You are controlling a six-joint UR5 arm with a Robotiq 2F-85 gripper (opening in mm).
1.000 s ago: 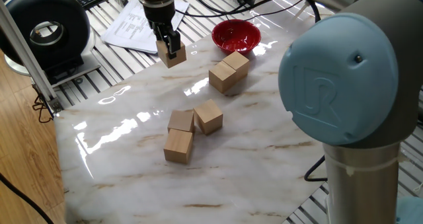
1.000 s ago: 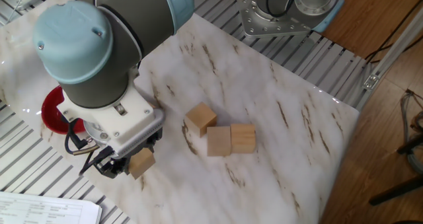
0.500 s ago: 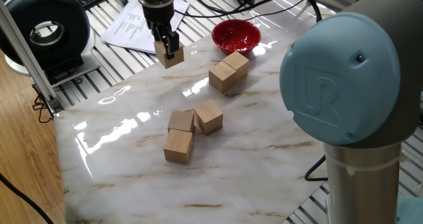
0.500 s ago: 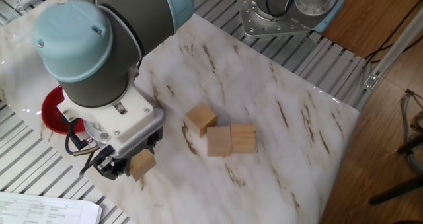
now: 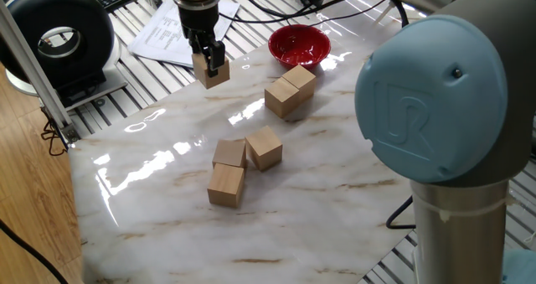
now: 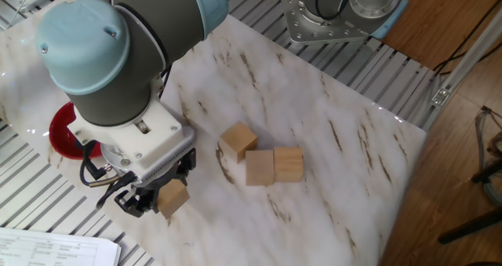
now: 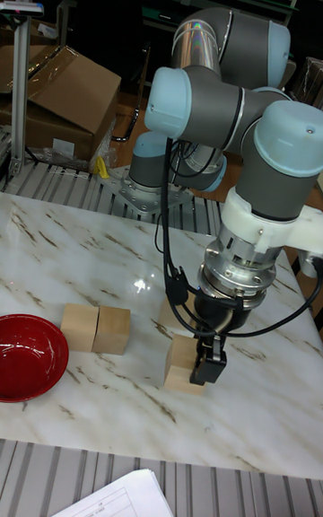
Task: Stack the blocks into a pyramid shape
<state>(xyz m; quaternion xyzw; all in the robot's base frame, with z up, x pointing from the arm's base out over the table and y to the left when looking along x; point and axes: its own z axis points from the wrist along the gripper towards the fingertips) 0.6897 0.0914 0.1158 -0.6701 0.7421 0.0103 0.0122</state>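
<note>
Gripper (image 5: 209,64) clamped on one block (image 5: 212,73), near the table (image 5: 151,162) edge by the papers (image 5: 164,31). Lifted, not touching the marble. Same block visible between the fingers in the other fixed view (image 6: 173,197) and the tall view (image 7: 184,364).

Two blocks side by side, touching, just in front of the red bowl (image 5: 299,45): one (image 5: 283,98), other (image 5: 300,80). Also seen in the tall view beside the bowl (image 7: 30,356).

Three more clustered mid-table: (image 5: 229,153) touching (image 5: 264,147), third (image 5: 226,184) just below the first. Well apart from the gripped block.
</note>
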